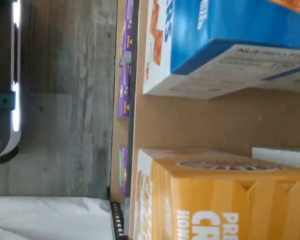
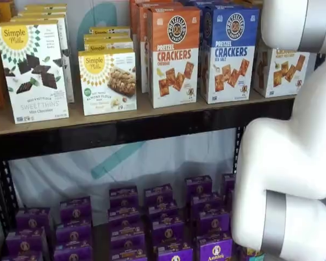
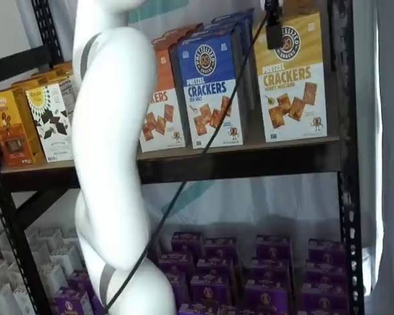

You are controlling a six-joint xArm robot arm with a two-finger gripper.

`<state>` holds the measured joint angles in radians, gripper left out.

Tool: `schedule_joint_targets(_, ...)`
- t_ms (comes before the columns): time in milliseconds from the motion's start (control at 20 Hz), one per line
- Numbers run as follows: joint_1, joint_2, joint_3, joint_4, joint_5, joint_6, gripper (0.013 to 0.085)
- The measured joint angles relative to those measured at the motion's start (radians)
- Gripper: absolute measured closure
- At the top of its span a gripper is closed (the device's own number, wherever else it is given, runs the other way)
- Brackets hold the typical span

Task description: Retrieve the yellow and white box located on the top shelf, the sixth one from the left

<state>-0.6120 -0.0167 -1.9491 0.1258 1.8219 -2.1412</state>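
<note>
The yellow and white box [image 3: 292, 79] stands at the right end of the top shelf [image 3: 249, 164], next to the black upright. In a shelf view [image 2: 282, 70] my white arm hides its upper part. The wrist view shows its yellow-gold top and side [image 1: 215, 195] close up, turned on its side, with the tan shelf board [image 1: 200, 120] beside it. My gripper [image 3: 272, 27] shows only as a black finger piece hanging from the view's top edge with a cable, right at the box's upper left corner. No gap between the fingers shows.
A blue Pretzel Crackers carton [image 3: 210, 92] [image 2: 228, 54] [image 1: 230, 40] stands just left of the yellow box, with a gap between them. Further left are an orange-topped carton [image 2: 173, 57] and Simple Mills cartons [image 2: 35, 70]. Purple boxes [image 2: 168, 228] fill the lower shelf. My arm [image 3: 111, 164] crosses the front.
</note>
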Motion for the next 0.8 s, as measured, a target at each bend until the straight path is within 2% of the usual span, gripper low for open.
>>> schedule_joint_targets(400, -0.003, -0.016, 0.025, 0.010, -0.010, 0.000, 0.0130)
schedule_joint_targets(450, -0.006, -0.018, 0.027, 0.015, -0.010, 0.000, 0.0170)
schedule_joint_targets(500, -0.007, -0.019, 0.029, 0.018, -0.012, -0.001, 0.0170)
schedule_joint_targets(600, -0.007, -0.020, 0.031, 0.019, -0.014, -0.001, 0.0250)
schedule_joint_targets(650, -0.007, -0.020, 0.031, 0.019, -0.014, -0.001, 0.0250)
schedule_joint_targets(700, -0.007, -0.019, 0.030, 0.017, -0.013, -0.001, 0.0290)
schedule_joint_targets(800, -0.006, -0.016, 0.025, 0.016, -0.008, -0.001, 0.0290)
